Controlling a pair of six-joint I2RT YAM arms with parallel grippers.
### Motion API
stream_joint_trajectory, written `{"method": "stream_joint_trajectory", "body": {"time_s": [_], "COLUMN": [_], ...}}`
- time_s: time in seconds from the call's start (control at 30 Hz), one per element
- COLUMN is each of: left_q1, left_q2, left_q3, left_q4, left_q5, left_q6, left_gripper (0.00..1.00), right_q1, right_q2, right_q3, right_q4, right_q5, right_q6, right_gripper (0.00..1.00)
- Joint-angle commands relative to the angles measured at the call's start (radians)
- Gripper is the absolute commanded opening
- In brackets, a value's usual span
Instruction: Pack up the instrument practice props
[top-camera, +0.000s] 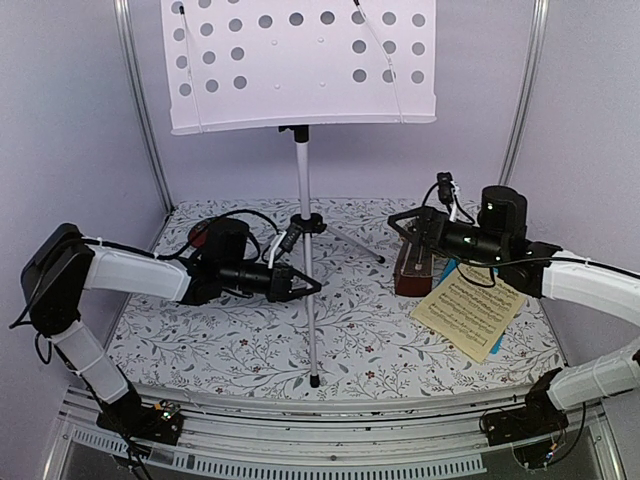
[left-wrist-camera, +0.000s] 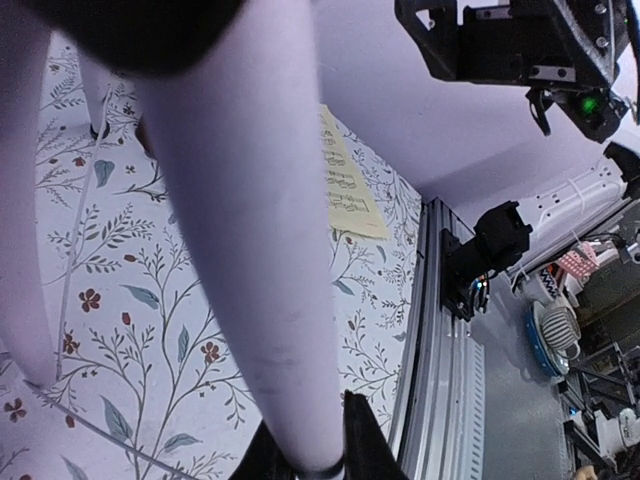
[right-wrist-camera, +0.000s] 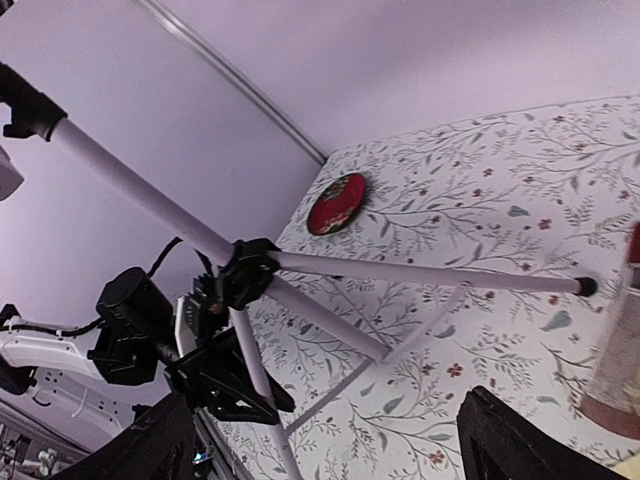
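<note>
The silver tripod music stand (top-camera: 303, 170) stands mid-table, its white perforated desk (top-camera: 300, 60) high at the back. My left gripper (top-camera: 312, 287) is shut on the stand's front leg (top-camera: 310, 330), which shows between the fingers in the left wrist view (left-wrist-camera: 250, 250). The dark brown metronome (top-camera: 412, 268) stands to the right, beside a cream music sheet (top-camera: 470, 310) lying on a blue one (top-camera: 497, 345). My right gripper (top-camera: 408, 228) is open and empty just above and in front of the metronome. In the right wrist view it (right-wrist-camera: 325, 415) faces the tripod hub (right-wrist-camera: 245, 272).
A red round disc (right-wrist-camera: 337, 203) lies at the back left of the floral mat, partly hidden behind my left arm in the top view (top-camera: 200, 235). Purple walls close the back and sides. A metal rail (top-camera: 330, 425) runs along the near edge.
</note>
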Motion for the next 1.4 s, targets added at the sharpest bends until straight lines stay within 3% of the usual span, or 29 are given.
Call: {"method": "stream_joint_trajectory", "body": {"time_s": [0.0, 0.2, 0.3, 0.43, 0.57, 1.1, 1.37], "left_q1": [0.016, 0.011, -0.006, -0.060, -0.095, -0.109, -0.116], "left_q2": [0.001, -0.052, -0.099, -0.133, -0.137, -0.120, -0.118], "left_q3": [0.020, -0.032, -0.093, -0.128, -0.125, -0.123, -0.122], "left_q4": [0.039, 0.093, 0.153, 0.170, 0.155, 0.160, 0.159], "left_q5": [0.039, -0.104, -0.232, -0.404, -0.461, -0.465, -0.464], "left_q6": [0.232, 0.203, 0.156, 0.123, 0.113, 0.105, 0.107], "left_gripper": [0.13, 0.53, 0.62, 0.66, 0.62, 0.24, 0.16], "right_q1": [0.065, 0.086, 0.089, 0.095, 0.098, 0.112, 0.113], "right_q2": [0.134, 0.355, 0.450, 0.549, 0.614, 0.677, 0.694], "right_q3": [0.105, 0.238, 0.310, 0.382, 0.412, 0.453, 0.453], "right_q4": [0.132, 0.256, 0.252, 0.253, 0.260, 0.354, 0.355], "right_q5": [-0.056, -0.205, -0.257, -0.315, -0.368, -0.397, -0.370], "right_q6": [-0.006, 0.042, 0.040, 0.067, 0.085, 0.153, 0.158], "right_gripper": [0.91, 0.83, 0.78, 0.69, 0.58, 0.39, 0.34]}}
